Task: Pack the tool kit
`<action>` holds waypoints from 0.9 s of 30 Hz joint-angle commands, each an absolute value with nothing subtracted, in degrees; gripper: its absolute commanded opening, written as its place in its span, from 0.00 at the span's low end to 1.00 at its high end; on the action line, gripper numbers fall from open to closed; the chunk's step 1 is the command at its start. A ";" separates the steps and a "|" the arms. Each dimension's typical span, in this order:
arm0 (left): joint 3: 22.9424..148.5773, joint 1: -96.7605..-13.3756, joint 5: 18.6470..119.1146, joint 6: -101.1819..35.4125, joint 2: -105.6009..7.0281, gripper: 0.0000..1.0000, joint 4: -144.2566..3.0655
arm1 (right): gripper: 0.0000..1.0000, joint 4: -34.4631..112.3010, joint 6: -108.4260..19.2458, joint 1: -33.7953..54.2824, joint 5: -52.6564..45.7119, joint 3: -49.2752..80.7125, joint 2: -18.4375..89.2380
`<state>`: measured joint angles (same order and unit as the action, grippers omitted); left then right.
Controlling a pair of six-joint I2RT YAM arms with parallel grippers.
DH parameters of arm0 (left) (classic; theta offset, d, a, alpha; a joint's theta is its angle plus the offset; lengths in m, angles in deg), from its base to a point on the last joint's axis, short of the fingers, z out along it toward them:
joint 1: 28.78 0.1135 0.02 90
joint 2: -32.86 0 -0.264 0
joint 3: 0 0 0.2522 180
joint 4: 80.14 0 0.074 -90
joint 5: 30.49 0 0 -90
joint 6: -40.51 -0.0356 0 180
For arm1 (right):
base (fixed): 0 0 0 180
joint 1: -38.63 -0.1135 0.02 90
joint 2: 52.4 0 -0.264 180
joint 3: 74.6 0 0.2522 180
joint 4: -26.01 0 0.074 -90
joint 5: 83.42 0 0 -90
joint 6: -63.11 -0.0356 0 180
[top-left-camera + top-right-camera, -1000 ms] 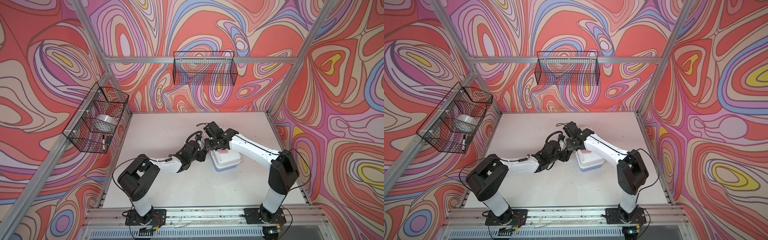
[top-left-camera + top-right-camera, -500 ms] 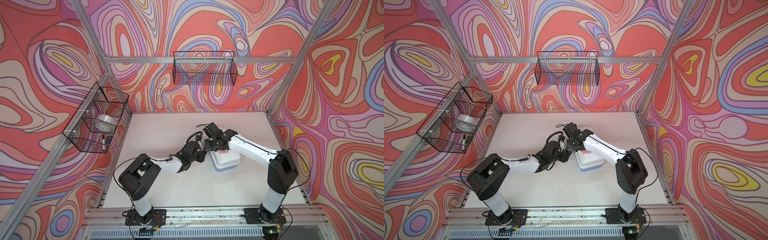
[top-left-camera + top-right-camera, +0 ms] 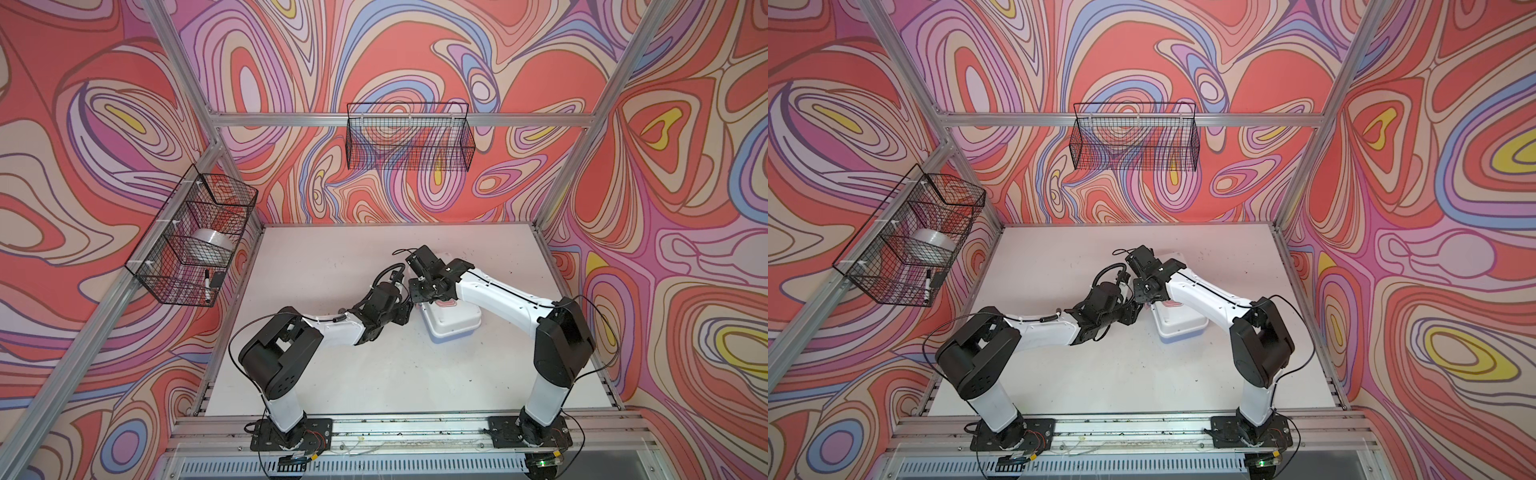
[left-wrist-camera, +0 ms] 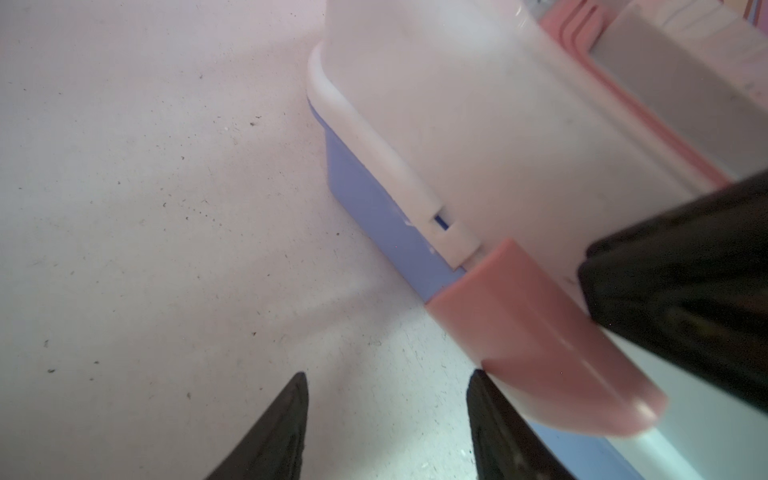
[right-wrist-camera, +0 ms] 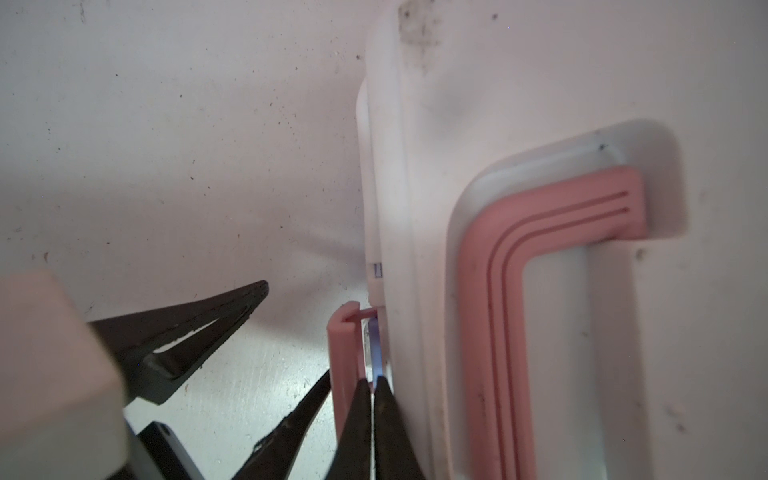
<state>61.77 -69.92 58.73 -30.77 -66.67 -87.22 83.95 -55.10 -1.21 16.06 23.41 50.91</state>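
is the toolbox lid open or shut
Shut: the lid lies down on the blue base along the visible edge. Whether the latch has caught, cannot tell.

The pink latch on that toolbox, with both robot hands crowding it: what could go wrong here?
The right hand, shut, has its tips tight against the pink latch; they might slip off and leave it unfastened. The open left hand hangs very close, so the two could bump. Neither hand seems to hold the toolbox, so a push could slide it.
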 commanded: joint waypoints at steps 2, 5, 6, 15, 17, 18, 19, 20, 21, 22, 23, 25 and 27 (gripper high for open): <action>63.73 -69.12 59.44 -28.57 -66.86 0.62 -92.62 | 0.00 86.67 -55.25 -1.89 16.49 22.62 51.27; 63.78 -69.12 59.20 -28.75 -66.47 0.62 -91.93 | 0.00 86.56 -55.26 -1.89 16.69 22.86 50.57; 63.77 -69.03 59.07 -28.75 -66.31 0.62 -91.52 | 0.00 86.45 -55.29 -1.89 16.64 22.84 50.34; 63.81 -68.76 59.23 -28.57 -65.52 0.62 -90.13 | 0.00 84.34 -56.28 -1.91 15.89 21.63 47.36; 64.25 -68.68 59.29 -28.71 -65.24 0.62 -89.38 | 0.00 83.48 -56.66 -1.89 15.25 21.61 46.19; 64.44 -68.68 59.35 -28.78 -65.10 0.62 -88.79 | 0.00 83.02 -56.81 -1.92 15.06 21.56 45.51; 64.63 -68.67 59.34 -28.84 -65.01 0.62 -88.34 | 0.00 82.78 -56.97 -1.89 15.05 21.61 45.05; 64.81 -68.59 59.38 -28.89 -64.92 0.62 -88.10 | 0.00 82.80 -57.01 -1.89 14.88 21.76 44.65; 64.82 -68.57 59.42 -28.87 -64.88 0.62 -88.02 | 0.00 82.98 -56.95 -1.89 14.84 21.91 44.52; 64.90 -68.59 59.42 -28.93 -64.88 0.62 -87.91 | 0.00 83.28 -56.90 -1.89 14.83 22.04 44.54; 65.00 -68.64 59.42 -28.92 -64.96 0.62 -87.67 | 0.00 83.36 -56.84 -1.89 14.70 22.07 44.61; 65.24 -68.59 59.39 -28.85 -65.00 0.62 -87.32 | 0.00 83.27 -57.03 -1.89 14.18 21.75 44.72; 65.13 -68.59 59.42 -28.84 -64.97 0.62 -87.28 | 0.00 83.19 -57.09 -1.89 13.95 21.30 44.96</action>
<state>64.26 -68.70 59.45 -29.48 -66.56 -87.15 82.86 -56.56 -1.56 14.59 22.30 45.20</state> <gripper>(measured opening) 0.623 0.047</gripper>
